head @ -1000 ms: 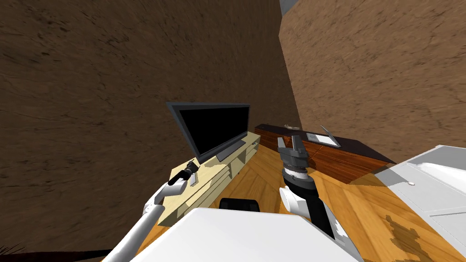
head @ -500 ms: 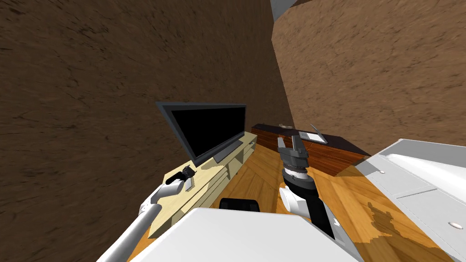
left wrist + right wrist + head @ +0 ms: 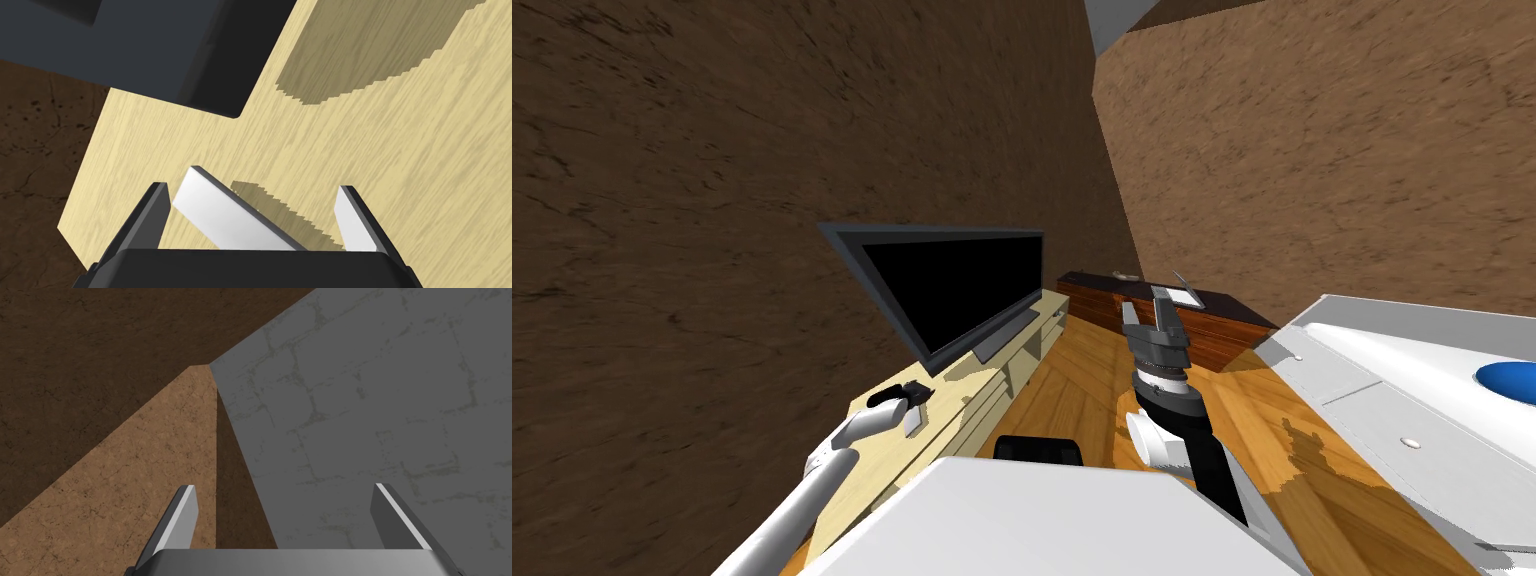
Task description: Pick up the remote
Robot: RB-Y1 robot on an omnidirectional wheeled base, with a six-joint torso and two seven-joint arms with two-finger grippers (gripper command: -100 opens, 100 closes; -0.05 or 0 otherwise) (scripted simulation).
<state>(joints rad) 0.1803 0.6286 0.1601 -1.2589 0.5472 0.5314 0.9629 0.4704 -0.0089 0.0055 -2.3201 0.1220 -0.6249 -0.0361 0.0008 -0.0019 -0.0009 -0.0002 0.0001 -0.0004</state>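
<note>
Pale wood TV stand (image 3: 400, 150) carries one white remote (image 3: 227, 217), lying slantwise between the spread fingers of my left claw (image 3: 252, 187), near the stand's edge. Closing on it askew could, I judge, spin it off that edge. One television (image 3: 952, 285); my right claw (image 3: 285, 488) hangs wide, empty.

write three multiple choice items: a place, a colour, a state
1. Where does the flat white bar-shaped remote lie?
A) on a sofa cushion
B) on the low pale-wood television stand, between the left gripper's fingers
C) inside a drawer
2. What colour is the wide flat-screen television's frame?
A) white
B) dark grey
C) red
3. How are the right gripper's fingers?
A) open, empty
B) shut on the remote
C) shut, empty
Key: 1 B, left wrist view shows it there; 2 B, dark rim around the black screen; 3 A, they stand wide apart.
</note>
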